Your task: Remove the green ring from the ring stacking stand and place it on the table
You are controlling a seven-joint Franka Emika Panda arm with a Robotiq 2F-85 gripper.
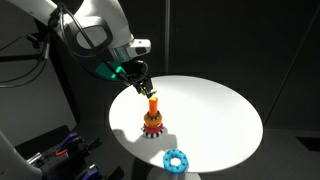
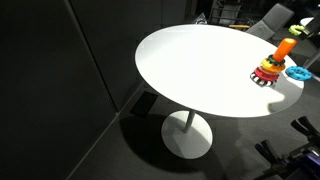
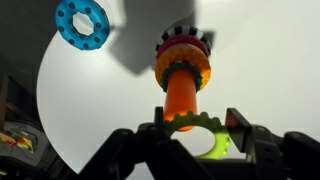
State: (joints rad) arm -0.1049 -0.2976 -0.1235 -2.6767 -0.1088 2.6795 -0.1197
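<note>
The ring stacking stand (image 1: 152, 117) stands on the round white table (image 1: 220, 110), with an orange peg (image 3: 181, 92) over scalloped red, yellow and dark rings. It also shows in an exterior view (image 2: 274, 64) at the right edge. My gripper (image 3: 196, 128) is shut on the green ring (image 3: 212, 143), held level at the top of the peg; the ring's rim overlaps the peg tip in the wrist view. In an exterior view the gripper (image 1: 146, 90) hangs just above the peg.
A light-blue scalloped ring (image 1: 176, 159) lies on the table near its edge, also in the wrist view (image 3: 82, 22) and in an exterior view (image 2: 298, 72). Dark surroundings, equipment on the floor (image 1: 60, 150), chairs behind the table (image 2: 270, 18).
</note>
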